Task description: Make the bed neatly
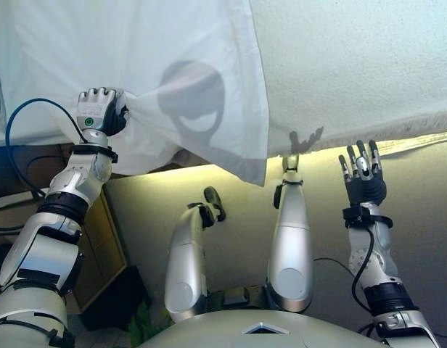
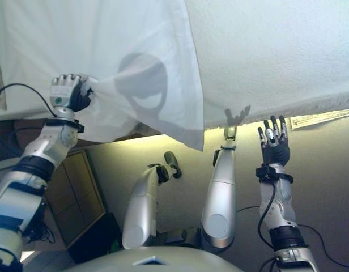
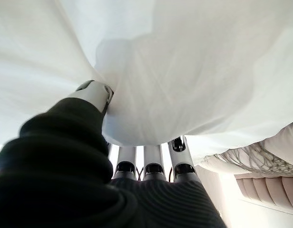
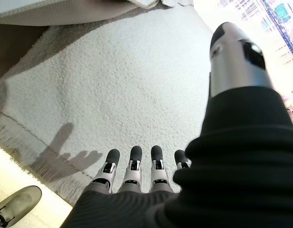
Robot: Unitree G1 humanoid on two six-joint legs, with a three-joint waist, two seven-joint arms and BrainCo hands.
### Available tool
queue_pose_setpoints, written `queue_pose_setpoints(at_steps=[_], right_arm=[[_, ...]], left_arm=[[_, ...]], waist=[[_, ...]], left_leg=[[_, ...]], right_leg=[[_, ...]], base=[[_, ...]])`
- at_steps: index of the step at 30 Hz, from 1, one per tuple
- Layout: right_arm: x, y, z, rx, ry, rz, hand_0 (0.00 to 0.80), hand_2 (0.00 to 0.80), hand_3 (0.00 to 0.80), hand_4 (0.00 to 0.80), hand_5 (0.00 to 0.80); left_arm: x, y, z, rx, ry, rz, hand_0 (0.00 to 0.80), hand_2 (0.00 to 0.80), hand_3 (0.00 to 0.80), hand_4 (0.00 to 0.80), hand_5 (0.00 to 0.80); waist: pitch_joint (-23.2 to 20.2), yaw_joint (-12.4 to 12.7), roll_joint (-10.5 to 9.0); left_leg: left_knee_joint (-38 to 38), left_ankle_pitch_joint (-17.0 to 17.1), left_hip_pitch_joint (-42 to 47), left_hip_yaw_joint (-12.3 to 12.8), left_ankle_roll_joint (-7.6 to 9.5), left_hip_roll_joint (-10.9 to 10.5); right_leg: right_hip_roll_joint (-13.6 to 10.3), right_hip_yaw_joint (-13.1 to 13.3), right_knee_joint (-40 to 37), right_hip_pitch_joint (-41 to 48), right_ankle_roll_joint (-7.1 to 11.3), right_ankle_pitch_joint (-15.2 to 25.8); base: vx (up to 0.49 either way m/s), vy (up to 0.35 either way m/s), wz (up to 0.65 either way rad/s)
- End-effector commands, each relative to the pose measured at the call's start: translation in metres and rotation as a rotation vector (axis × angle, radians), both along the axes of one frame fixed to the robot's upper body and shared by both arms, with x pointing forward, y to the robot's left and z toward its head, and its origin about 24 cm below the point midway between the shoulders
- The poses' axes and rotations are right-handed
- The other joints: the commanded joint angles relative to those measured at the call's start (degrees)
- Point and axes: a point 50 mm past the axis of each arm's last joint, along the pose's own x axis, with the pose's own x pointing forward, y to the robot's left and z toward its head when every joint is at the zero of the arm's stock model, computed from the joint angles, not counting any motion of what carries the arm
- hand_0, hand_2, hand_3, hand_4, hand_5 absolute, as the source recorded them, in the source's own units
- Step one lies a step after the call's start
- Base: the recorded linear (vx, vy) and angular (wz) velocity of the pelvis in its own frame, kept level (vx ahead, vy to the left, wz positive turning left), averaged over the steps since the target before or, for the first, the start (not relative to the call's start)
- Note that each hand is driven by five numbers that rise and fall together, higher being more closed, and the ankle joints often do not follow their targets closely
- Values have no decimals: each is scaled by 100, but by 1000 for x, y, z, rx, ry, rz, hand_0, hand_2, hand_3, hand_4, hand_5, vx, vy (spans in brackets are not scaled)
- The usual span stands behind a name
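Note:
A thin white sheet [image 1: 194, 72] hangs in folds over the bed. My left hand [image 1: 100, 110] is shut on a bunched edge of it; in the left wrist view the cloth [image 3: 184, 71] drapes over the curled fingers and thumb [image 3: 92, 92]. Beside the sheet, a textured white rug lies on the floor by the bed, with a fringed edge [image 1: 405, 139]. My right hand [image 1: 363, 177] is open just off that edge, fingers straight, holding nothing. In the right wrist view its fingertips [image 4: 132, 156] hover over the rug [image 4: 122, 90].
A wooden bedside cabinet [image 1: 100, 246] stands under my left arm. Pale beige floor [image 1: 238, 192] runs along the rug's edge. A padded headboard [image 3: 265, 190] shows past the sheet in the left wrist view.

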Motion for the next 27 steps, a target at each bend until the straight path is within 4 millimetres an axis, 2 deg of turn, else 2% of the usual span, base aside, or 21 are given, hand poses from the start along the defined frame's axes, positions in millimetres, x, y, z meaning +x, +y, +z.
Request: queue_pose_setpoints(at_steps=[1,8,9,14,18,22,27], right_arm=[[-15,-7,4,17,-73,-52,0,0,0,0,0],[-17,0,-1,56,-83,-49,0,0,0,0,0],[-16,1,0,60,-93,-47,0,0,0,0,0],[-1,8,5,76,-86,-99,0,0,0,0,0],[8,6,0,93,-76,-142,0,0,0,0,0],[13,6,-7,123,-76,-163,0,0,0,0,0],[16,10,-13,151,-69,-172,0,0,0,0,0]], left_arm=[[-48,63,-41,89,208,174,0,0,0,0,0],[-40,57,-20,89,106,116,0,0,0,0,0],[-37,55,-15,78,81,106,0,0,0,0,0],[-32,32,-24,53,68,45,0,0,0,0,0],[-27,27,-22,-29,25,70,0,0,0,0,0],[-21,20,-19,-88,-12,73,0,0,0,0,0],[-22,11,-32,-139,5,57,0,0,0,0,0]], waist=[[14,345,-390],[14,446,-496],[14,444,-524],[14,619,-438],[14,781,-378],[14,939,-392],[14,1117,-438]], left_leg=[[-320,520,-327,-236,-112,-48],[-361,514,-286,-340,-80,-31],[-416,690,-391,-308,-35,-50],[-471,728,-294,-487,-66,-134],[-494,758,-267,-556,-64,-171],[-512,764,-248,-648,-61,-221],[-784,842,37,-751,-63,-288]], right_leg=[[-242,14,365,244,-9,-263],[-168,-48,332,355,11,-237],[-193,-85,246,282,-42,-80],[-275,-204,281,421,-24,-139],[-304,-283,328,477,-9,-169],[-308,-393,309,567,-1,-168],[-327,-527,91,905,23,-109]], base=[[-28,-84,8],[-34,-72,7],[-92,-69,10],[9,-61,15],[15,-52,9],[10,-73,15],[43,-49,15]])
